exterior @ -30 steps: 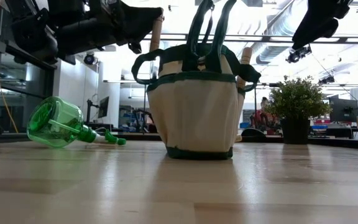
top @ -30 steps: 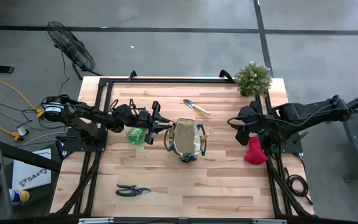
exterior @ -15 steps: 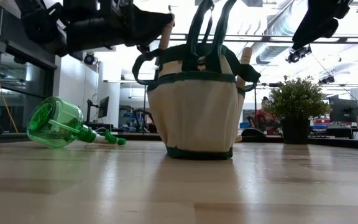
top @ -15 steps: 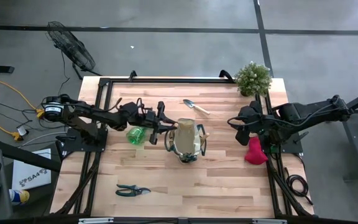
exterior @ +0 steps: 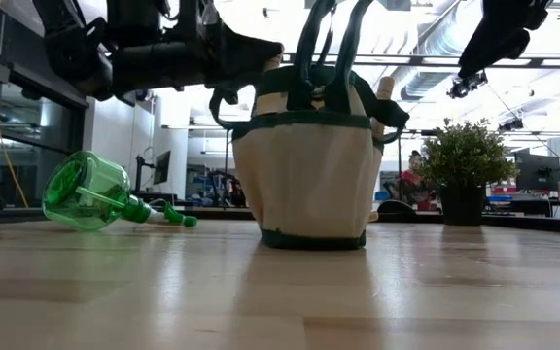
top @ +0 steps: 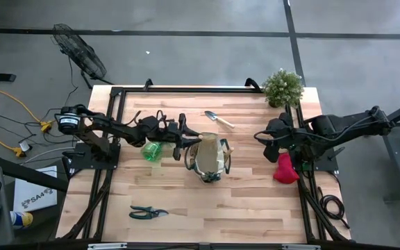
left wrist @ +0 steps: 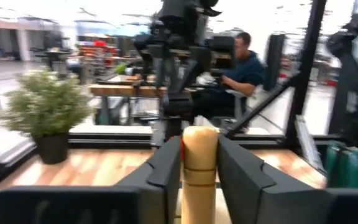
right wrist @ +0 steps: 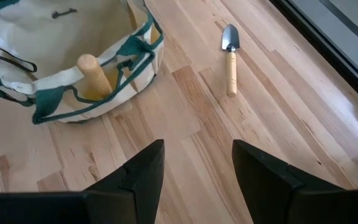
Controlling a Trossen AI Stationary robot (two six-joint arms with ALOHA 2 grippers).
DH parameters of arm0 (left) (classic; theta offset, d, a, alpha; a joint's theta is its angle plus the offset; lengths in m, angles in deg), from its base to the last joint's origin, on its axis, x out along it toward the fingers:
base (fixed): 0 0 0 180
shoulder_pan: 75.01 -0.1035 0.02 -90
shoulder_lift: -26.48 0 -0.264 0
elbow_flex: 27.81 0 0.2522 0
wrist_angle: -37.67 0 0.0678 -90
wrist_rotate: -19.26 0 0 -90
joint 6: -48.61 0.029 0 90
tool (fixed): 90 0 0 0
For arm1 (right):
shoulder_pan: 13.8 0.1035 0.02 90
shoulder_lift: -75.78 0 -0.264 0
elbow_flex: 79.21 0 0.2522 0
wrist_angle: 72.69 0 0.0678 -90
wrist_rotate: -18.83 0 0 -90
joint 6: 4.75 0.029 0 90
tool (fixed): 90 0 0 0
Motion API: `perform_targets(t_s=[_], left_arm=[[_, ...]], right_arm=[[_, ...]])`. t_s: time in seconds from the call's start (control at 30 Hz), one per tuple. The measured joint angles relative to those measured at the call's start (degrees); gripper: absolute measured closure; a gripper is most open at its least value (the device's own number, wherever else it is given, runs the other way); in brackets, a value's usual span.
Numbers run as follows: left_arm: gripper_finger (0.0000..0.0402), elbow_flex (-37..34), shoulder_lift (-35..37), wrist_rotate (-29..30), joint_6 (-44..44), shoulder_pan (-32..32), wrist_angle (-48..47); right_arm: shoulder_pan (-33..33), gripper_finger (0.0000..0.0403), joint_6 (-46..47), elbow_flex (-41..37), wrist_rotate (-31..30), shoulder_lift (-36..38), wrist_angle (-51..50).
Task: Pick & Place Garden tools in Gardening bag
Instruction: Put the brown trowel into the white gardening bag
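While the left tool (left wrist: 199, 168) grips a wooden handle (left wrist: 200, 163) at frame center in the gardening bag (top: 209, 157), it should release it in the pocket; the right tool (right wrist: 194, 171) waits open.

Upright beige gardening bag (top: 209, 156), green trim; green spray bottle (top: 152, 151) lying beside it; trowel (top: 218, 119) behind; pruners (top: 147, 212) near front; red glove (top: 285, 169) at right edge.
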Motion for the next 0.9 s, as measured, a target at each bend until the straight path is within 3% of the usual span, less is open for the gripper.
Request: perform_targets(t_s=[0.13,0.67,0.9], left_arm=[[0.0275,0.01,0.00,1.56,-0.47,0.00,0.56],[0.0287,0.01,0.13,1.45,-1.00,0.00,3.42],[0.0286,0.01,4.24,6.61,-4.12,-0.02,2.62]], right_arm=[[-0.02,0.0222,0.10,0.00,0.29,0.00,-1.22],[-0.02,0.0222,1.44,0.00,1.11,0.00,-2.04],[-0.82,0.0222,2.10,0.00,1.21,0.00,-0.09]])
